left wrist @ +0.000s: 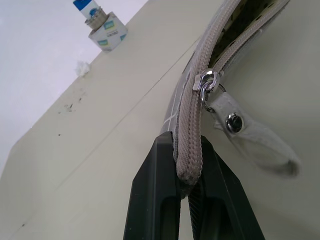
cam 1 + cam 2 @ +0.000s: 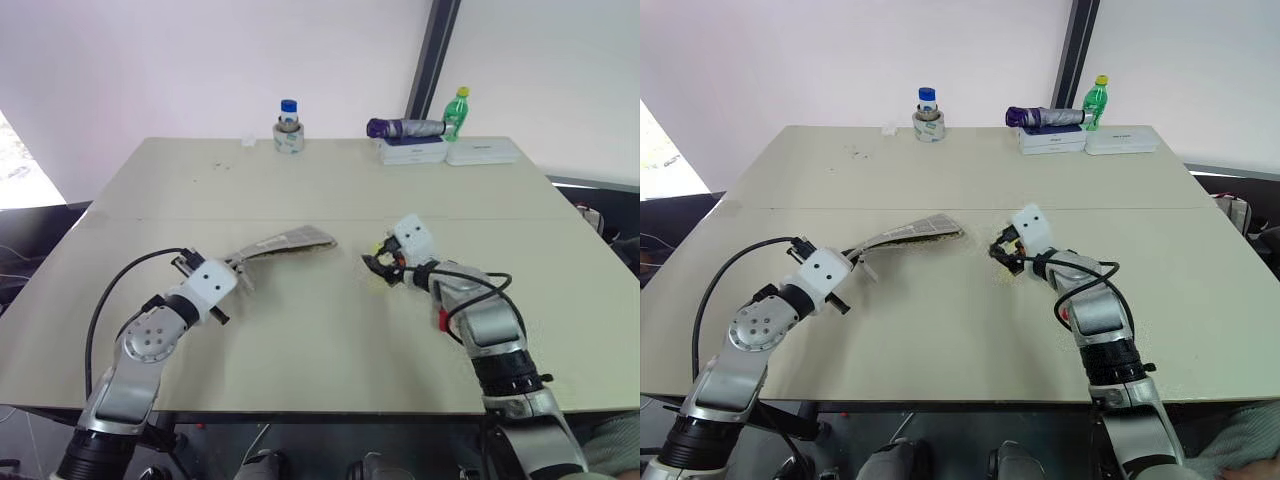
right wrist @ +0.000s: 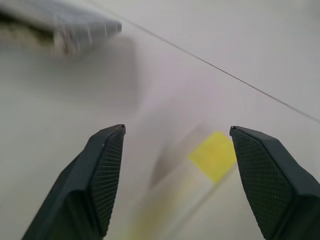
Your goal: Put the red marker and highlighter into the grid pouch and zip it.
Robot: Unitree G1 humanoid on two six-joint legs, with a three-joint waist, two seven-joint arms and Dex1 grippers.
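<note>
Left gripper [image 1: 187,192]: clenched on the end of the grid pouch [image 2: 288,242], pinching the zipper tape just behind the pull tab; you see it left of centre in the left eye view, lifting that end off the table [image 2: 330,340].
Pouch mouth: open beyond the slider, with the far end held above the table near the middle of the frame.
Right gripper [image 3: 175,155]: released, jaws spread wide, hovering just right of centre in the left eye view.
Highlighter [image 3: 200,170]: lying on the table between the open fingers in the right wrist view, brighter yellow cap toward mid-frame, blurred.
Red marker: you cannot make it out in these views; it is probably inside the pouch, but do not count on that.
Step in hand: picking up the highlighter, as you judge it.
How to do it well: centre the barrel between both pads, come down until the tips nearly meet the table, then close across the thick body rather than the cap.
Pouch hand: hold the pinch steady and the mouth gaping toward the right gripper.
Risk: a round barrel may roll away if one pad touches first.
</note>
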